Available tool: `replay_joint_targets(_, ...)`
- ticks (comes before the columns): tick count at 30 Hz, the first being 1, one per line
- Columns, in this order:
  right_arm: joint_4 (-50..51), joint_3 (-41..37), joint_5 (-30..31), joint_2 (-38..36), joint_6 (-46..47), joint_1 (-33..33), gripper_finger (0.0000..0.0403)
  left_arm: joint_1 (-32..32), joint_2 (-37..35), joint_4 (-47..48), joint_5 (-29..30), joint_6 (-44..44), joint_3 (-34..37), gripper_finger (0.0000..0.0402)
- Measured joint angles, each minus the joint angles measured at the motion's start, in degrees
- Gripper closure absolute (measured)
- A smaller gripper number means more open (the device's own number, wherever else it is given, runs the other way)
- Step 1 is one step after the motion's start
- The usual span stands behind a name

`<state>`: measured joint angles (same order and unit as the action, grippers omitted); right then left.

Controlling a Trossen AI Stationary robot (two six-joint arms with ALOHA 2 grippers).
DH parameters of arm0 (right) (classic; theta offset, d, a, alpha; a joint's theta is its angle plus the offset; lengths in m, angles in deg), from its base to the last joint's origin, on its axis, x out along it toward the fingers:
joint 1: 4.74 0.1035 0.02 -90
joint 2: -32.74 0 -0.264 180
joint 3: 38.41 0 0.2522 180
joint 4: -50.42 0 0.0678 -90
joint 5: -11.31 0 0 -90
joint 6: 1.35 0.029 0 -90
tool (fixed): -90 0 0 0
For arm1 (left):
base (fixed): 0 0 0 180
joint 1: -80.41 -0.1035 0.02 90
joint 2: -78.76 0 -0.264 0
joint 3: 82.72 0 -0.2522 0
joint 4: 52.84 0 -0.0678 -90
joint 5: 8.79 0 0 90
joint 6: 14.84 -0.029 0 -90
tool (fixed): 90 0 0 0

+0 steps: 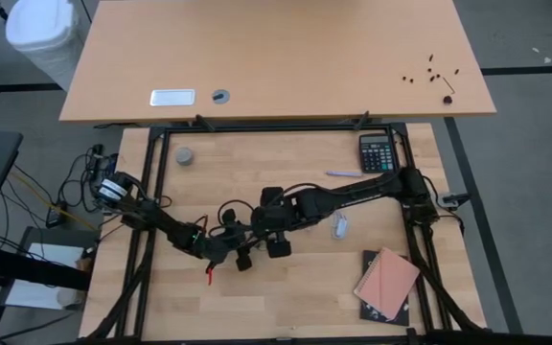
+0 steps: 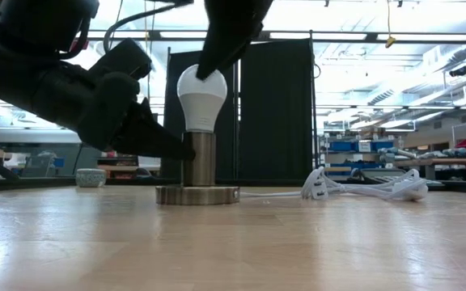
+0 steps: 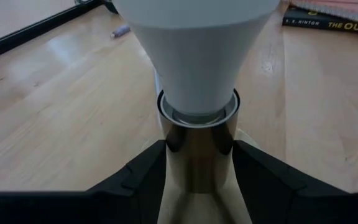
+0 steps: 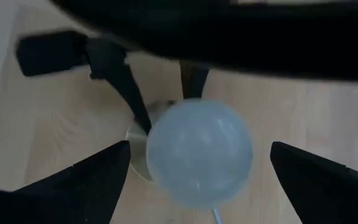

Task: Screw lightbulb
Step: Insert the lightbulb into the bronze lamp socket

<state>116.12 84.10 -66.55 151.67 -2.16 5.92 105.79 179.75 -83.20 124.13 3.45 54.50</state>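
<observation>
White lightbulb [image 2: 201, 97] sits in its metal socket [image 2: 198, 158], left gripper [image 3: 199, 163] fingers apparently clamping the socket, right gripper [image 4: 201, 163] fingers spread wide around the bulb.

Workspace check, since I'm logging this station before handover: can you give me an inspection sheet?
Surface: light wooden table, no spills seen.
Job's things: lightbulb upright in the metal socket base.
Clutter: calculator, books, pen, small grey cap.
Pincers: left pincer closed on the socket stem; right pincer open around the bulb's dome, from above.
Cables: white cord lying behind the base.
Surroundings: dark screen panels, shelving beyond; no people seen.
</observation>
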Motion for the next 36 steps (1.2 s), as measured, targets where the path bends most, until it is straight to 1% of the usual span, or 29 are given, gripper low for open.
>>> replay_joint_targets(8,-3.63,0.04,-0.54,3.12,-1.69,-0.57,0.0005,-0.34,1.26,-2.28,0.11,0.05,-0.02,0.0213)
replay_joint_targets(15,-3.77,0.00,-1.80,3.87,-1.98,-1.50,0.0012,-0.69,3.82,-2.93,-0.04,0.14,-0.98,0.0213)
replay_joint_targets(18,-3.49,0.00,-2.47,3.87,-1.98,-2.11,0.0025,-0.69,4.62,-2.91,0.06,0.04,-1.71,0.0213)
replay_joint_targets(22,-2.85,0.00,-5.58,3.87,-1.98,-2.75,0.0047,-0.69,4.74,-3.02,0.08,-1.04,-2.37,0.0213)
replay_joint_targets(27,-2.37,0.00,-5.64,3.87,-2.26,-2.67,0.0080,-0.69,4.74,-3.79,0.10,-1.36,-2.38,0.0213)
replay_joint_targets(31,0.79,0.00,-5.73,3.87,-2.60,-2.65,0.0103,-0.69,4.74,-4.57,0.06,-1.36,-2.38,0.0213)
replay_joint_targets(36,1.30,0.00,-5.04,3.87,-2.57,-2.61,0.0118,-0.69,4.74,-4.64,0.08,-1.35,-2.38,0.0213)
